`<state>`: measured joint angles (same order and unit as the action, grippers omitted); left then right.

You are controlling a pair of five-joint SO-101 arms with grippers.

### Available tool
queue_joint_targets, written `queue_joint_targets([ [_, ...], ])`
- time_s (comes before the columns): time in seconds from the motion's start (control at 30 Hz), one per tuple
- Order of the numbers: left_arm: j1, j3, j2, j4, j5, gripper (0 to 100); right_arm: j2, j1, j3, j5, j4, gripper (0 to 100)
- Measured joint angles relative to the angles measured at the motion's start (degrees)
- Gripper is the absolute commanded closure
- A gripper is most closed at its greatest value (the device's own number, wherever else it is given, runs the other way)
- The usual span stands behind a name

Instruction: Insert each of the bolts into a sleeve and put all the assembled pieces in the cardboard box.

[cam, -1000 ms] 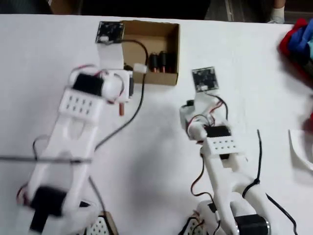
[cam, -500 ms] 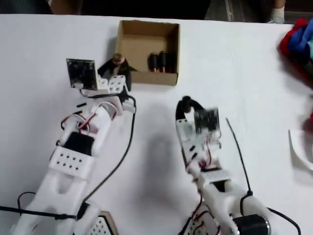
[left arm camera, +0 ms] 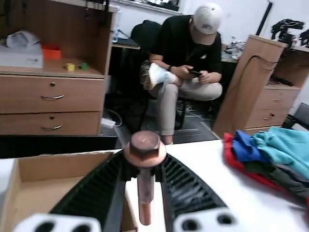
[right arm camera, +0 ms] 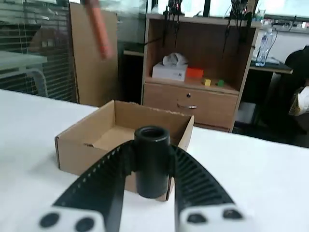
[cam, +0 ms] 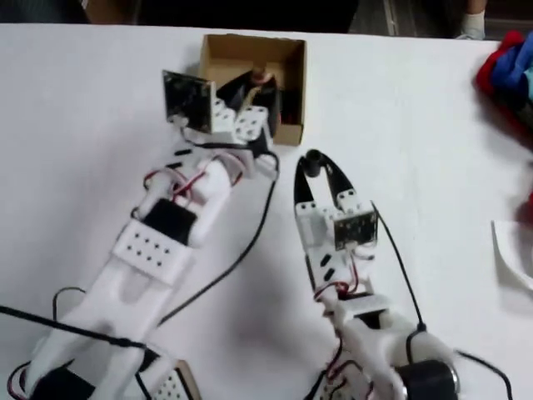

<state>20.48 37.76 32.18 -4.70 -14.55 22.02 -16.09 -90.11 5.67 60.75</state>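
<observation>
My left gripper (cam: pixel 254 81) hangs over the cardboard box (cam: pixel 291 58), shut on a copper bolt (cam: pixel 259 75). In the left wrist view the bolt (left arm camera: pixel 143 174) stands upright, head up, between the black fingers (left arm camera: pixel 186 186), with the box (left arm camera: pixel 29 181) below. My right gripper (cam: pixel 313 165) is held above the table just in front of the box's right corner, shut on a black sleeve (cam: pixel 311 163). The sleeve (right arm camera: pixel 151 159) stands upright with its open bore up, in front of the box (right arm camera: pixel 72 147). The bolt (right arm camera: pixel 96 26) shows blurred high above the box. The left gripper hides the box's contents.
A pile of coloured cloth (cam: pixel 504 71) lies at the table's right edge, also in the left wrist view (left arm camera: pixel 270 150). A white object (cam: pixel 512 250) sits at the right edge lower down. Black cables trail beside both arms.
The left arm swung from left of the box to over it, carrying the bolt. The right gripper turned and drew back slightly, with the sleeve now upright in front of the box.
</observation>
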Motion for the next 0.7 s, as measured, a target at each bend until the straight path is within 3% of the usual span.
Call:
queue_joint_targets([
  [0.13,2.64,-0.44,0.0,-0.88,0.0,97,-12.04,1.76,5.36,0.0,5.36,97.9],
  [0.4,3.52,-0.44,-0.7,-1.32,0.0,97,-33.05,-0.62,7.65,0.0,31.38,97.9],
  [0.7,5.01,-0.44,-5.19,-1.32,0.0,97,-34.81,-1.41,7.82,0.0,34.02,97.9],
])
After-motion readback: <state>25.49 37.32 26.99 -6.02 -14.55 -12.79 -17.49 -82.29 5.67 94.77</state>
